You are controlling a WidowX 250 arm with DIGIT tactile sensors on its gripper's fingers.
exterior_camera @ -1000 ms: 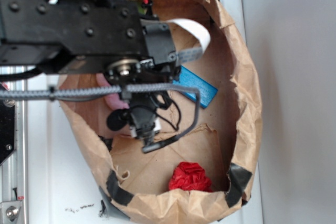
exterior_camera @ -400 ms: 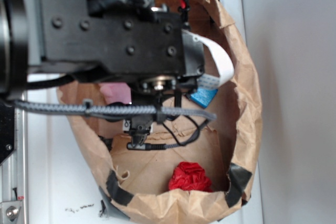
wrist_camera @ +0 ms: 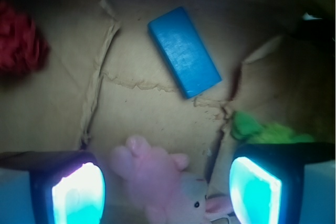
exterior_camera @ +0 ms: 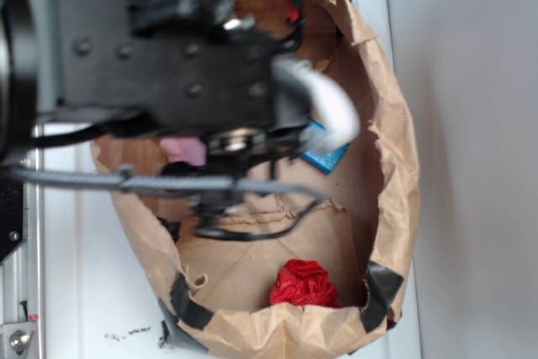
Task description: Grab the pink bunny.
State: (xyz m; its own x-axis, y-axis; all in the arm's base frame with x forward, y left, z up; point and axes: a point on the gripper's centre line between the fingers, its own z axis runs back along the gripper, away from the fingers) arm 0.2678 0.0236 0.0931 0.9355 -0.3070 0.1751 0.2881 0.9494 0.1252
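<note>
The pink bunny [wrist_camera: 157, 179] lies on the brown paper floor of the bag, between my two glowing pads, its whitish face and one ear toward the right pad [wrist_camera: 254, 190]. My gripper [wrist_camera: 165, 195] is open, with a gap on each side of the plush. In the exterior view only a pink patch of the bunny [exterior_camera: 185, 150] shows under the black arm, and the gripper itself is hidden by the arm and its cables.
A blue block [wrist_camera: 184, 51] lies on the bag floor beyond the bunny. A red wrinkly ball [exterior_camera: 304, 283] sits near the bag's front wall. A yellow-green plush [wrist_camera: 262, 129] is beside the right pad. The paper bag's walls [exterior_camera: 395, 166] ring everything.
The arm has shifted right and nearer the exterior camera, covering more of the bag and most of the blue block. The pink bunny stays in place beneath it.
</note>
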